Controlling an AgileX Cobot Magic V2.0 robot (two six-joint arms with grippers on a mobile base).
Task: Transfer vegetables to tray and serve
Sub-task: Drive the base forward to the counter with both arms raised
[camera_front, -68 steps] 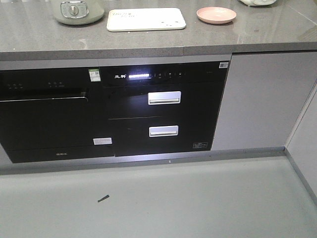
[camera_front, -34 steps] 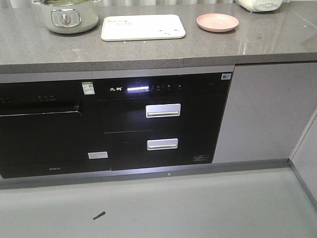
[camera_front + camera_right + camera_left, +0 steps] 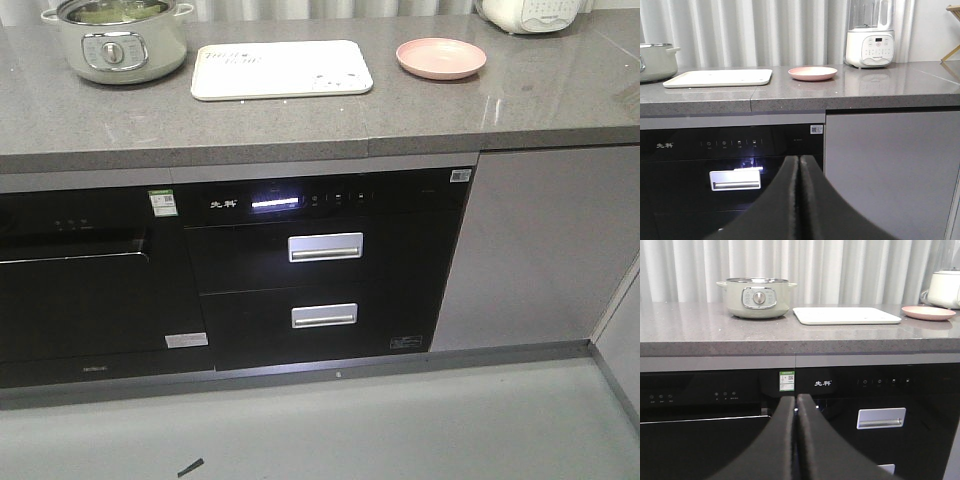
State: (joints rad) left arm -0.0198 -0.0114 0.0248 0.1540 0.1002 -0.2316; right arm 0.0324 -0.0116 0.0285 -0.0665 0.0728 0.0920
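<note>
Though apart, tray (image 3: 282, 70) between pot (image 3: 115, 42), plate (image 3: 441, 57).

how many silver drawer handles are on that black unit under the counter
2. The upper handle sits below the lit control strip; the lower handle is directly beneath it. None seems hidden in the front view.

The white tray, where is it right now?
In the front view the tray lies flat on the grey countertop, between the pale green pot at left and the pink plate at right.
</note>
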